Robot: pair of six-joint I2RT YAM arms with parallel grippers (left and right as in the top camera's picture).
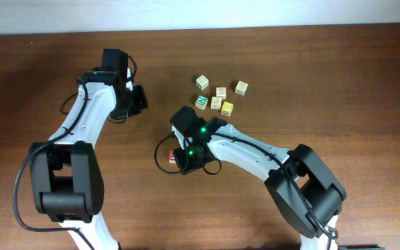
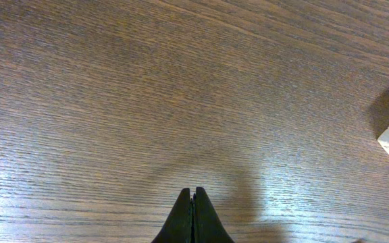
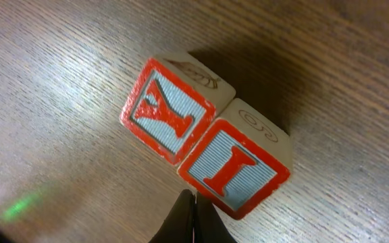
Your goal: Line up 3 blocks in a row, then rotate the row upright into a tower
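Red-lettered blocks (image 3: pixel 171 111) lie just beyond right pincer (image 3: pixel 193 201).

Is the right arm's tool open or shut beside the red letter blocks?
Shut. In the right wrist view the right tool closes to a single seam with no gap, holding nothing, beside the I block.

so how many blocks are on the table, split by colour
red letter blocks: 2
green-faced blocks: 1
pale tan blocks: 4
yellow block: 1
total: 8
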